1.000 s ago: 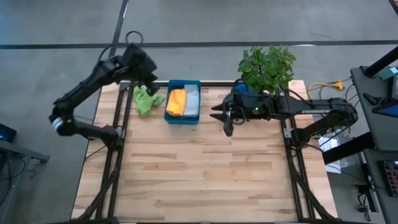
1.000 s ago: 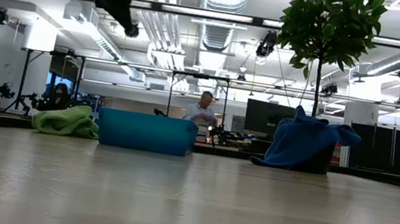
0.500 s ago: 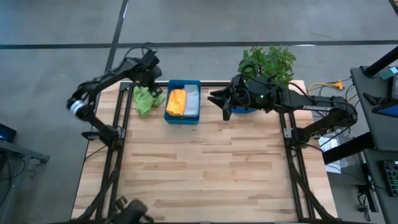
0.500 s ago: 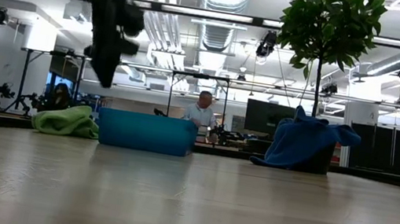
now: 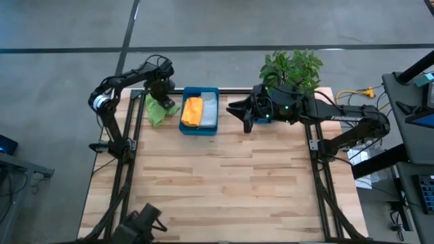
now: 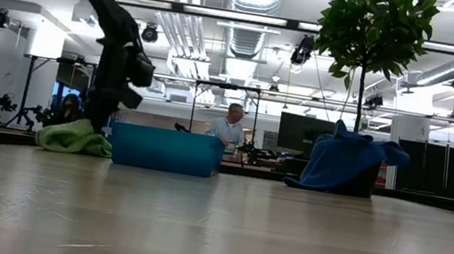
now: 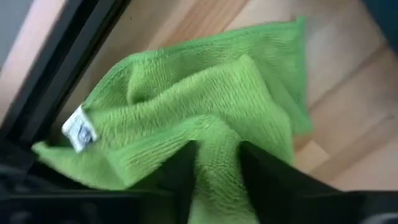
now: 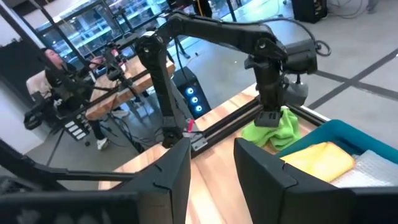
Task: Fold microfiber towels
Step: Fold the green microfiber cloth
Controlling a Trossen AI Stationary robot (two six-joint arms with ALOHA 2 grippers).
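Observation:
The lime green towel [image 5: 159, 108] lies crumpled on the table's far left, beside the teal tray [image 5: 201, 91]. My left gripper [image 5: 163, 103] points down into it, its fingers still partly open and closing about a ridge of the cloth [image 7: 217, 180]. The orange towel [image 5: 192, 110] and the grey towel [image 5: 209, 110] lie folded in the tray. The blue towel [image 6: 343, 162] is draped by the plant pot. My right gripper [image 5: 237, 112] hangs level above the table to the right of the tray, open and holding nothing [image 8: 211, 180]. My left gripper is closing on a raised fold [image 7: 217, 143] near the middle of the lime green towel between its two fingers. The fingers come from above, pointing down. The towel lies crumpled and slack on the table, its label corner [image 7: 78, 127] spread to one side.
A potted plant [image 5: 291, 68] stands at the far edge behind my right arm. Black frame rails [image 5: 125, 135] run along the table's left and right sides. Bare wood [image 5: 217, 183] fills the middle and near part. People sit in the room beyond [image 6: 229, 126].
My left gripper has come down from high above the table's far left corner onto the lime green towel, tipping until it points straight down. My right gripper has shifted slightly toward the far edge and rolled a little. The towels have stayed in place.

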